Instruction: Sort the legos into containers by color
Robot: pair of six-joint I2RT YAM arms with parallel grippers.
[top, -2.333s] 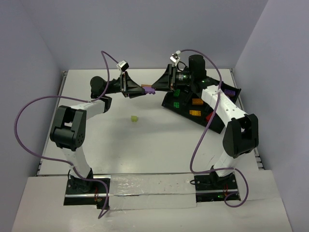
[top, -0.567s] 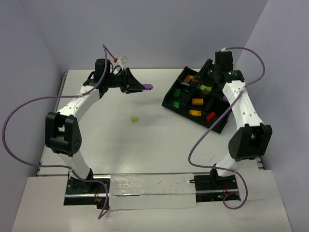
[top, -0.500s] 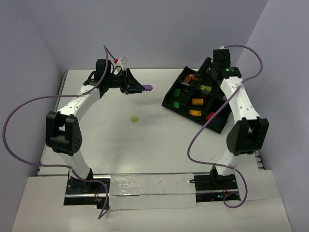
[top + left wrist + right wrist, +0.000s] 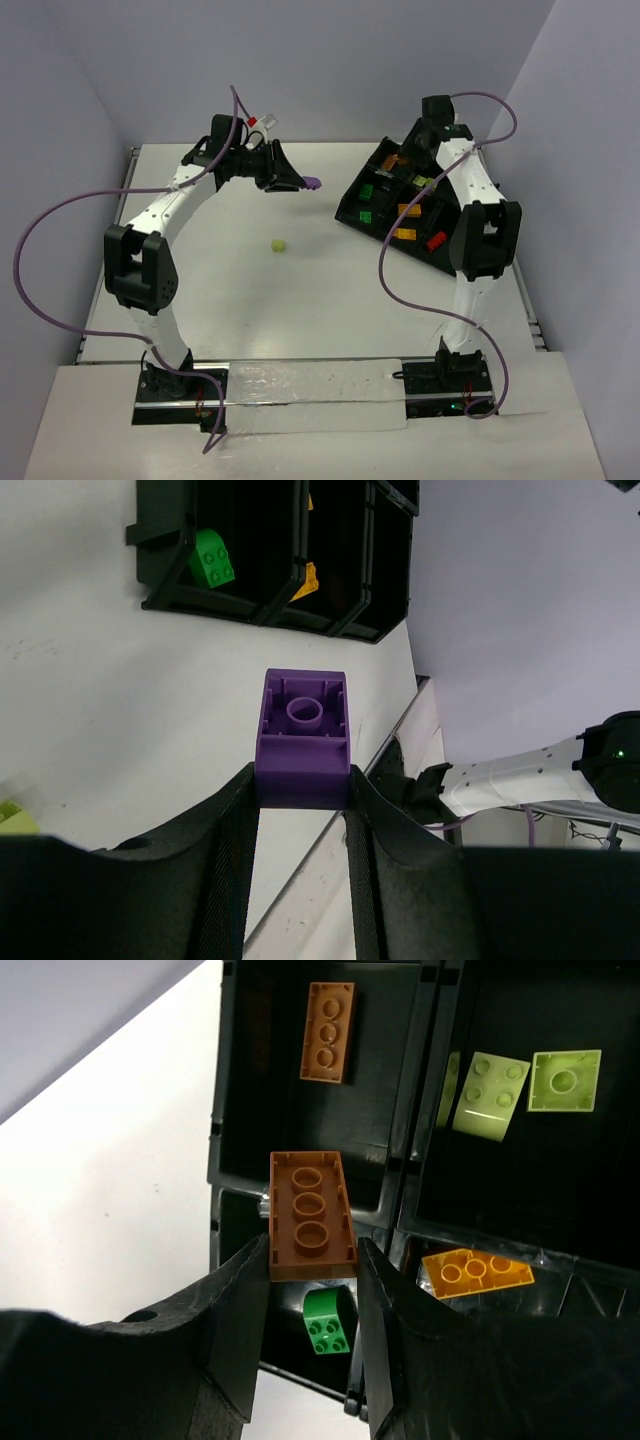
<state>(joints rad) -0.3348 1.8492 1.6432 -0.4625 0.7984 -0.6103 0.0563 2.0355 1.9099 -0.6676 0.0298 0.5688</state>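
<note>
My left gripper is shut on a purple lego and holds it above the table, left of the black divided tray. In the left wrist view the purple lego sits between my fingertips, underside up. My right gripper hovers over the tray's far end. It is shut on a brown-orange lego, held above a divider between compartments. A yellow-green lego lies alone on the table; it also shows in the left wrist view.
The tray holds green legos, orange ones, a red one and yellow-green ones. An orange lego and a green one lie in compartments below my right gripper. Walls close the back and sides.
The two grippers have parted. My right arm has swung back over the tray's far end with the brown-orange lego. My left gripper has shifted slightly right with the purple lego.
</note>
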